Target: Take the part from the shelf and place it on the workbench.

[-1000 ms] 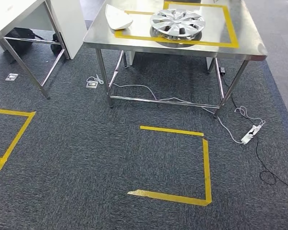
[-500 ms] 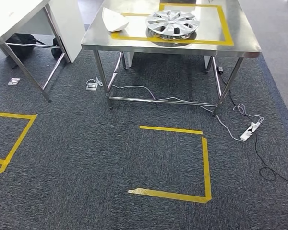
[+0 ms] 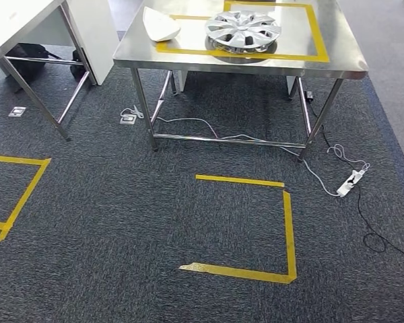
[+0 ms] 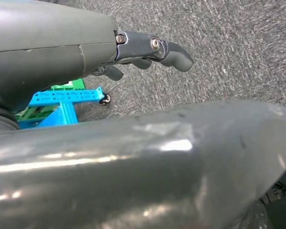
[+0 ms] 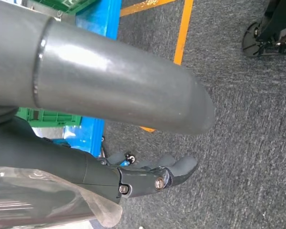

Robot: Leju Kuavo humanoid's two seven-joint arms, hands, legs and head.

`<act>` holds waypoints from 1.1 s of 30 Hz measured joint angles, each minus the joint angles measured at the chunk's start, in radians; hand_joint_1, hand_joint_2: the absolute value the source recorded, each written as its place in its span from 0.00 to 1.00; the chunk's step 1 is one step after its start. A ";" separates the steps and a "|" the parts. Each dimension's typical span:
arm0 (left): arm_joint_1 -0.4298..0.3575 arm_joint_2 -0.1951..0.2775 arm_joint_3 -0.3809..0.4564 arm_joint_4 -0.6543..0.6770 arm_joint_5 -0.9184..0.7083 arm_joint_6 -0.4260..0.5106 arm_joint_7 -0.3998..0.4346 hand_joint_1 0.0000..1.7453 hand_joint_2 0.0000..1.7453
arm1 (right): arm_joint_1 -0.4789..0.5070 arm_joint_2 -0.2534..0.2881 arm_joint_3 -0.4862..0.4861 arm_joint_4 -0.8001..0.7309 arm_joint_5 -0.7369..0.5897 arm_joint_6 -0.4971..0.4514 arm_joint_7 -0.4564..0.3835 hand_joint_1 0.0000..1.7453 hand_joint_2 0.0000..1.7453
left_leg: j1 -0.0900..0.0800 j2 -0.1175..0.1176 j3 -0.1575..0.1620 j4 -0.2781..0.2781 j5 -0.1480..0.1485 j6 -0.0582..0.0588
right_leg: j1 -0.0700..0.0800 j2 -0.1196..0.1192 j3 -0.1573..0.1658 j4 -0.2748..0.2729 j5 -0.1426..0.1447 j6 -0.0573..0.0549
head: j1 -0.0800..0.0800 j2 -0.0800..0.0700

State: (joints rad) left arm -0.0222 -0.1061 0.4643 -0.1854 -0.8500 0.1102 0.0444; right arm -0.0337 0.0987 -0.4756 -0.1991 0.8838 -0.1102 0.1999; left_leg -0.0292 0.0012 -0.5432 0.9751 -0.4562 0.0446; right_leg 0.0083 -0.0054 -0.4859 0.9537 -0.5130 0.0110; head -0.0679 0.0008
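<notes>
Already wheel cover [image 3: 243, 31] on steel workbench [image 3: 342, 57]

I'm seeing the whole head view shifting, so the camera is moving, not the things. The workbench [image 3: 342, 57] is sliding slightly toward the top left of the frame, carrying the hubcap [image 3: 243, 31] and white part [image 3: 160, 25] with it, and the floor tape [image 3: 289, 232] is drifting likewise.

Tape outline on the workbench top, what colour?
Yellow tape outline on the steel workbench; clearest in head view.
</notes>
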 joint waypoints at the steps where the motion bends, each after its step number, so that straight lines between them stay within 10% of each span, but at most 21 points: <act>1: 0.000 0.000 0.002 0.000 0.001 0.000 0.000 0.00 0.00 | 0.000 0.000 0.002 0.000 0.003 0.002 0.000 0.00 0.00 | 0.000 0.000 0.000 0.000 0.000 0.000 | 0.000 0.000 -0.001 0.000 0.000 0.000 | 0.000 0.000; 23: 0.000 0.014 0.017 0.000 0.003 -0.001 0.017 0.00 0.00 | -0.002 0.024 0.042 0.001 0.042 -0.007 0.009 0.00 0.00 | -0.001 -0.004 -0.009 0.005 0.002 0.013 | -0.002 -0.003 -0.004 0.000 0.002 0.015 | -0.001 0.000; 25: -0.001 0.013 0.017 0.000 0.003 -0.001 0.018 0.00 0.00 | -0.003 0.025 0.045 0.001 0.045 -0.011 0.009 0.00 0.00 | 0.005 -0.009 -0.010 -0.005 0.011 0.022 | -0.002 -0.001 -0.023 0.038 -0.031 0.022 | 0.002 0.000; 29: 0.001 0.012 0.017 0.000 0.002 -0.001 0.018 0.00 0.00 | -0.002 0.025 0.047 0.001 0.049 -0.016 0.010 0.00 0.00 | 0.007 -0.026 -0.023 -0.006 0.021 0.027 | -0.009 0.003 -0.131 0.281 -0.152 0.030 | 0.006 0.000; 31: 0.003 0.012 0.017 0.000 0.002 -0.001 0.018 0.00 0.00 | 0.000 0.025 0.047 0.001 0.050 -0.017 0.011 0.00 0.00 | 0.007 -0.043 -0.029 -0.002 0.025 0.023 | -0.012 0.005 -0.119 0.267 -0.125 0.032 | 0.006 0.000; 33: 0.002 0.011 0.017 0.000 0.002 -0.001 0.018 0.00 0.00 | 0.000 0.025 0.047 0.001 0.051 -0.019 0.011 0.00 0.00 | 0.008 -0.064 -0.034 0.006 0.027 0.018 | -0.017 0.033 -0.044 0.128 -0.061 0.030 | 0.006 0.000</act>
State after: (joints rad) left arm -0.0206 -0.0953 0.4814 -0.1854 -0.8484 0.1091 0.0629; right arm -0.0336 0.1236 -0.4288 -0.1980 0.9345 -0.1292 0.2110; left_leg -0.0214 -0.0625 -0.5775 0.9810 -0.4293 0.0622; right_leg -0.0089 0.0279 -0.5303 1.0815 -0.5740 0.0412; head -0.0617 0.0008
